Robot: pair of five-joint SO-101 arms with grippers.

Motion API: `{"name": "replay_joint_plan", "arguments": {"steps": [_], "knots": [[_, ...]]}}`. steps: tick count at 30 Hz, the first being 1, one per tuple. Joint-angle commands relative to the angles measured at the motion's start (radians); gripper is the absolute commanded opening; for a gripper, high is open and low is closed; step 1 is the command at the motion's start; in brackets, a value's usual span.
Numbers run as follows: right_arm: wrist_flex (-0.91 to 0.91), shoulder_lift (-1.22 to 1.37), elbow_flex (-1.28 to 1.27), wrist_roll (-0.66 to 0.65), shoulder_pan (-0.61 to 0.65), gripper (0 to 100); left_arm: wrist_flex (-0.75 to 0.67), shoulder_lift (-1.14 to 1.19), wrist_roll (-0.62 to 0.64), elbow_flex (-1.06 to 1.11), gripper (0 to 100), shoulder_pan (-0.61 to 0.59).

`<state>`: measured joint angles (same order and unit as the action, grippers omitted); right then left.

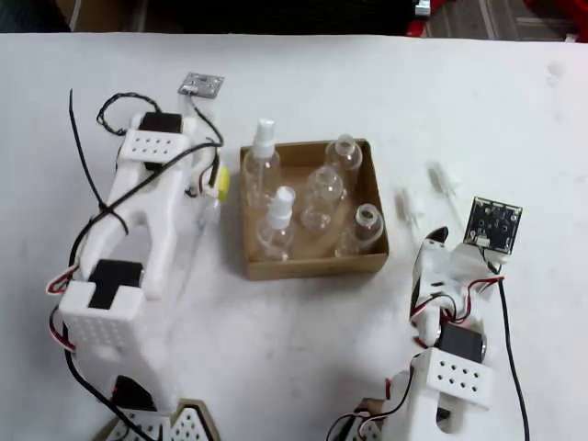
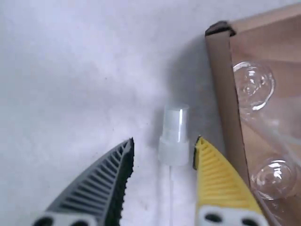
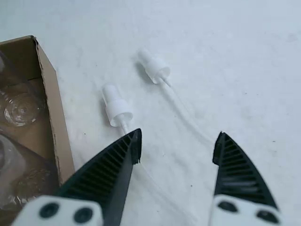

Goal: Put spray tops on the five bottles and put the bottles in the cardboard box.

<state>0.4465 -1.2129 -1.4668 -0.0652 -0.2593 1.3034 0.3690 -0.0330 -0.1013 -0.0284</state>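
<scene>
Left claw [image 2: 164, 138] released, straddling spray top [image 2: 173, 135] on counter [image 2: 70, 70] just beside cardboard box [image 2: 220, 89]; centre, clench on cap body not thin tube, then lift to uncapped bottle [image 1: 366, 226]

Matt cardboard box [image 1: 312, 266], clear glossy bottles [image 1: 323, 197]

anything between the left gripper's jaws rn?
A loose spray top lies on the table there, beside the cardboard box; left gripper open. Seen in left wrist view.
</scene>
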Motion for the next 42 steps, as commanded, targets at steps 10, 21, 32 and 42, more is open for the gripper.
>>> {"name": "replay_joint_plan", "arguments": {"steps": [10,21,32,42], "knots": [[-0.019,-0.008,0.008,-0.014,0.018,22.6,-0.057,-0.004,-0.012,-0.026,20,-0.021],[-0.019,-0.008,0.008,-0.014,0.018,22.6,-0.032,0.232,-0.005,-0.199,20,0.016],[-0.021,-0.008,0.008,-0.014,0.018,22.6,-0.006,0.32,-0.006,-0.269,4,0.027],[-0.021,-0.008,0.008,-0.014,0.018,22.6,0.358,0.254,-0.003,-0.519,2,0.038]]}}
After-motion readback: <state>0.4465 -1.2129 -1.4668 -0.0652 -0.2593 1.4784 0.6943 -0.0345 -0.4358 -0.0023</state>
